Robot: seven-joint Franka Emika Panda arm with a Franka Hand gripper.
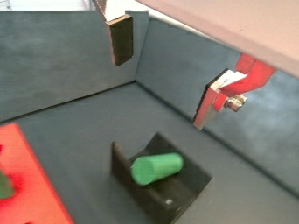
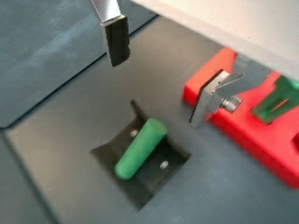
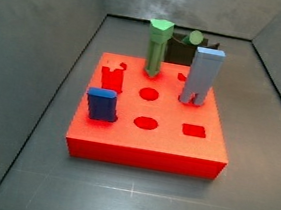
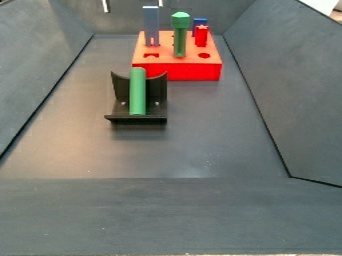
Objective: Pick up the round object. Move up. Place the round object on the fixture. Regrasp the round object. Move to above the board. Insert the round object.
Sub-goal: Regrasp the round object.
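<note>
The round object [image 4: 138, 90], a smooth green peg, rests tilted on the fixture [image 4: 118, 103], leaning against its upright. It also shows in both wrist views [image 1: 156, 168] [image 2: 140, 150] and behind the board in a side view [image 3: 195, 38]. My gripper [image 1: 166, 79] [image 2: 159, 85] is open and empty, well above the peg and fixture. Only its fingertips [image 4: 150, 8] show at the top edge of a side view. The red board [image 3: 165, 142] with shaped holes lies just beyond the fixture.
On the board stand a green peg with a faceted top [image 3: 156, 47], a grey-blue square peg [image 3: 204, 77] and a short blue block [image 3: 100, 103]. Dark sloping walls [image 4: 54, 70] enclose the floor on all sides.
</note>
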